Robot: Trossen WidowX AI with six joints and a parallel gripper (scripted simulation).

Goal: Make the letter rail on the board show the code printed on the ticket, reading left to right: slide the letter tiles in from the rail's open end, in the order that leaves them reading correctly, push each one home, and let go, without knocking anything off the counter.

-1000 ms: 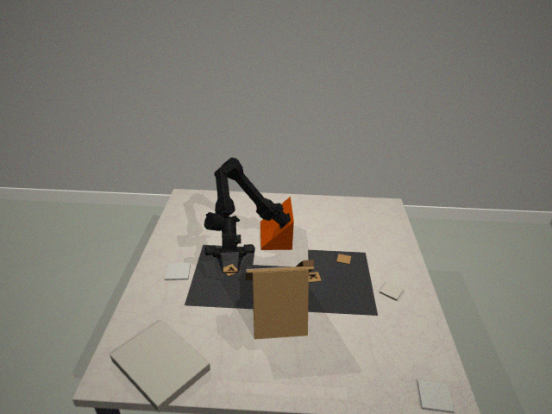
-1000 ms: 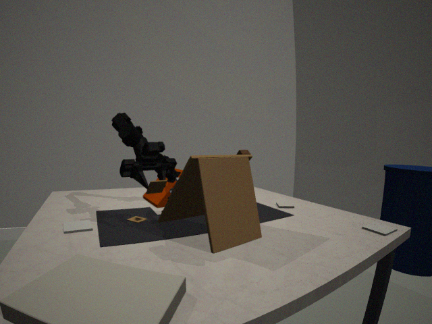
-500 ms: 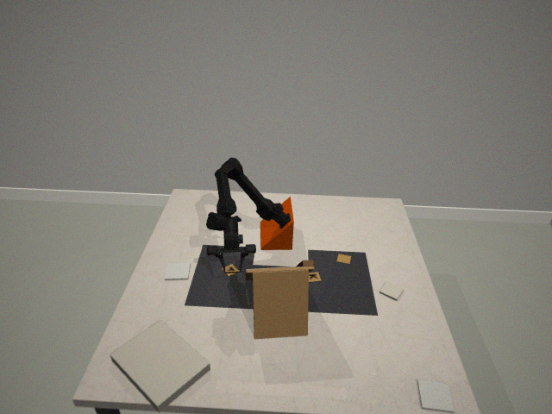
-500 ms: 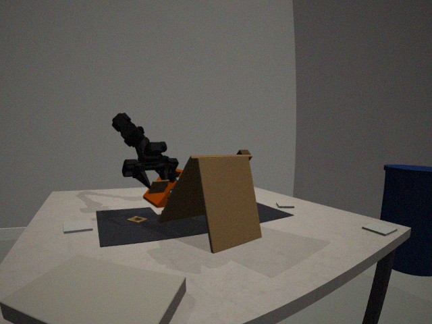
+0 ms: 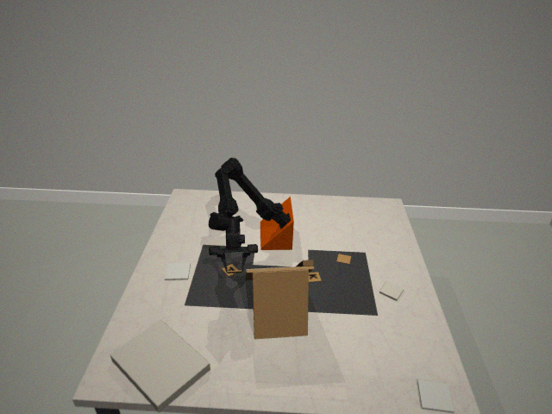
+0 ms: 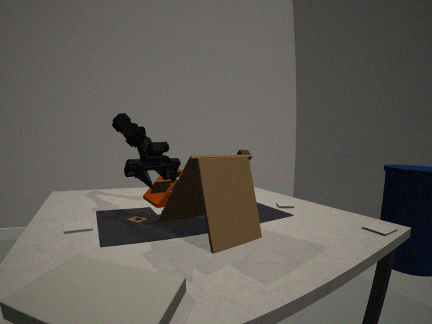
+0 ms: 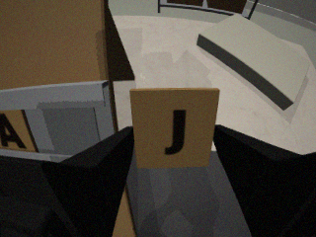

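My gripper (image 5: 233, 260) (image 6: 157, 180) (image 7: 174, 132) is shut on a tan tile marked J (image 7: 174, 115) (image 6: 161, 187). It holds the tile upright above the dark mat (image 5: 204, 294), just left of the brown folded board (image 5: 279, 307) (image 6: 228, 198) (image 7: 49, 20). A tile marked A (image 5: 231, 269) (image 6: 136, 219) lies on the mat below the gripper. An A (image 7: 10, 130) also shows at the left edge of the wrist view, against a pale grey piece (image 7: 69, 121). A tile marked K (image 5: 314, 276) shows right of the board's top. The rail itself is hidden behind the board in the top and exterior views.
An orange wedge (image 5: 276, 234) (image 6: 156, 199) stands behind the gripper. A blank tan tile (image 5: 343, 258) lies on the mat at the right. A large grey slab (image 5: 159, 363) (image 6: 87, 291) (image 7: 253, 53) and small grey squares (image 5: 177, 270) (image 5: 391, 290) (image 5: 435, 395) lie on the table. A blue barrel (image 6: 408, 216) stands off the table.
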